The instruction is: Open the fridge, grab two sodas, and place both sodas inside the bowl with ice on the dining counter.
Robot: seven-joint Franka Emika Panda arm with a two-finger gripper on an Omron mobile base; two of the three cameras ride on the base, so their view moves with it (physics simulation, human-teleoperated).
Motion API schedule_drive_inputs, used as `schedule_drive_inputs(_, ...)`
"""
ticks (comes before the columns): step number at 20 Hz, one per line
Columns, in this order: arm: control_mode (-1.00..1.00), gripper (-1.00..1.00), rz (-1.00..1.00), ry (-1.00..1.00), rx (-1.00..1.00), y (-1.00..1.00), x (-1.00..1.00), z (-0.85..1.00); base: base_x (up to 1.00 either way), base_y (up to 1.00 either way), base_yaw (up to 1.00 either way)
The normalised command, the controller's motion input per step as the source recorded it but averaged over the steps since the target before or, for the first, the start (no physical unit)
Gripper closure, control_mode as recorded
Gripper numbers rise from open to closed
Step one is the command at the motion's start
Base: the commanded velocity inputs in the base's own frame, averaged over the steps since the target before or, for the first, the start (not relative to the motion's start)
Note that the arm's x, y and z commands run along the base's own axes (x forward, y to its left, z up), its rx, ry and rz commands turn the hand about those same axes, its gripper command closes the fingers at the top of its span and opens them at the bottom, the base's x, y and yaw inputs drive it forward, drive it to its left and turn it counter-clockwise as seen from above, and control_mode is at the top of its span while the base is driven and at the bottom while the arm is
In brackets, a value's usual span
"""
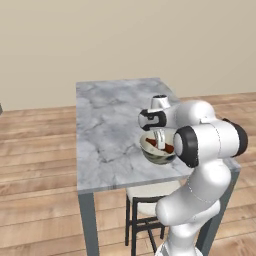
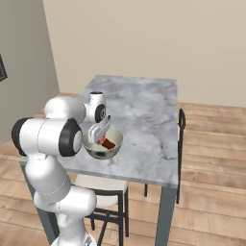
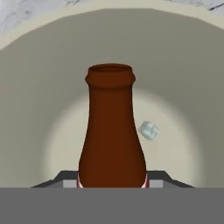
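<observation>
Plain beige wall (image 1: 125,40) running behind scene, evenly lit. Grey side wall (image 2: 21,72) meeting it at left in right base view, dark framed object (image 2: 2,67) hanging at its edge. Light brown wooden plank floor (image 1: 35,165) stretching all around. Black metal-framed chair with cream seat (image 1: 145,195) sitting tucked beneath near edge; second black chair (image 2: 181,144) standing at far side.
</observation>
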Motion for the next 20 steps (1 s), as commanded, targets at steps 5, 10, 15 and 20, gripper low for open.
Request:
schedule_drive_inputs(5, -1.0, 1.0, 0.0, 0.0, 0.0, 0.0, 0.05, -0.1, 0.0, 0.0, 0.0)
schedule_drive_inputs(10, -1.0, 1.0, 0.0, 0.0, 0.0, 0.0, 0.06, -0.1, 0.0, 0.0, 0.0)
schedule_drive_inputs(15, -1.0, 1.0, 0.0, 0.0, 0.0, 0.0, 0.08, -0.11, 0.0, 0.0, 0.0)
schedule_drive_inputs(20, -1.0, -1.0, 0.0, 0.0, 0.0, 0.01, 0.03, -0.11, 0.0, 0.0, 0.0)
